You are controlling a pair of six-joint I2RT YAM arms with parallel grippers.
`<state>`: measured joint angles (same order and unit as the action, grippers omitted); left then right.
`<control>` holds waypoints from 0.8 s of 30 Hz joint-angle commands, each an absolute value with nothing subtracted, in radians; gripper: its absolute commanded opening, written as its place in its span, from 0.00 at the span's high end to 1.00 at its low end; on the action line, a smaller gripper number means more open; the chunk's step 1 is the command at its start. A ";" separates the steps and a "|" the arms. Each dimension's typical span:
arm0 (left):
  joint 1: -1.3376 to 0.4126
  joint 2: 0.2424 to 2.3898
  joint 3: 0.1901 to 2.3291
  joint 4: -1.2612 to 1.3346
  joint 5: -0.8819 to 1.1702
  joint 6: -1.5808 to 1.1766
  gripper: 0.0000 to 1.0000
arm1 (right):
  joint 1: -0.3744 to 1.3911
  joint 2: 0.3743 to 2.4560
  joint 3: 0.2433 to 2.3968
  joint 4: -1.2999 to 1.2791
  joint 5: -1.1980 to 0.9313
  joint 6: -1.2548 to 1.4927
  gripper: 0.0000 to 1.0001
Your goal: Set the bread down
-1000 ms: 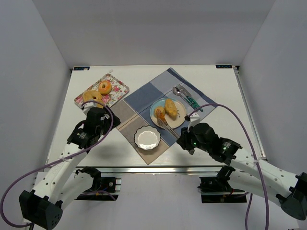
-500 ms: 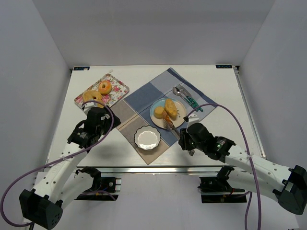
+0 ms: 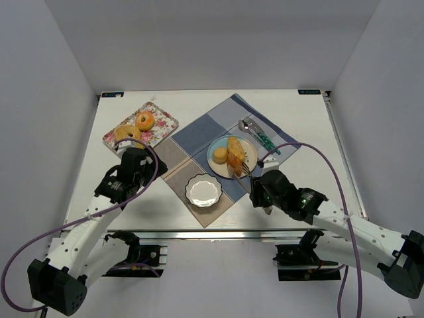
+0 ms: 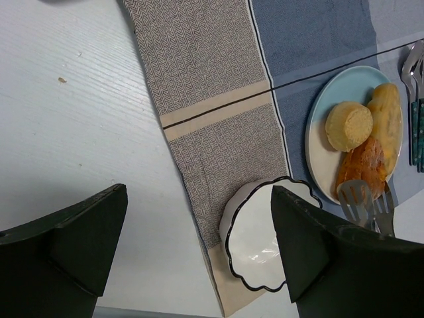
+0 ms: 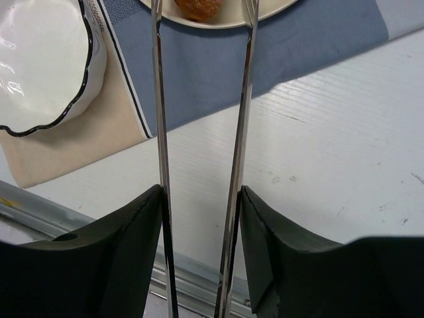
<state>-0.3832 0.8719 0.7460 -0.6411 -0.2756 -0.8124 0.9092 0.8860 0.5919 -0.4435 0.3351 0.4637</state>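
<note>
Tongs [image 4: 356,193] spread wider since last frame, loaf [image 4: 363,165] on plate [image 4: 318,154] beside bun [image 4: 349,126] | right claw [image 5: 200,199] grasping tongs | left claw [image 4: 197,199] released, empty

A fixed camera high behind both arms looks down over the white table [image 3: 311,132]. The left wrist camera, held higher, looks past the wide-parted left claw [image 4: 199,199] at a white scalloped black-rimmed bowl [image 4: 252,232] and round pale-blue plate [image 4: 317,156] ahead. The right wrist camera rides low, sighting along steel tongs [image 5: 159,99] clamped in the right claw [image 5: 200,199]; all views share bowl and plate.
</note>
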 commanded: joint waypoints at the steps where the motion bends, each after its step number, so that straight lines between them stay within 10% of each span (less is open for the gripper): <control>1: -0.387 0.870 0.752 -0.609 -0.267 -0.805 0.02 | 0.908 0.842 0.650 -0.485 0.362 0.468 0.46; 24: -0.387 0.896 0.755 -0.620 -0.275 -0.816 0.02 | 0.731 0.989 0.920 -0.542 0.744 0.571 0.54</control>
<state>-0.3832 0.9001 0.7460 -0.6205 -0.2695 -0.8124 0.8558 0.8989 0.8528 -0.6163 0.6670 0.5529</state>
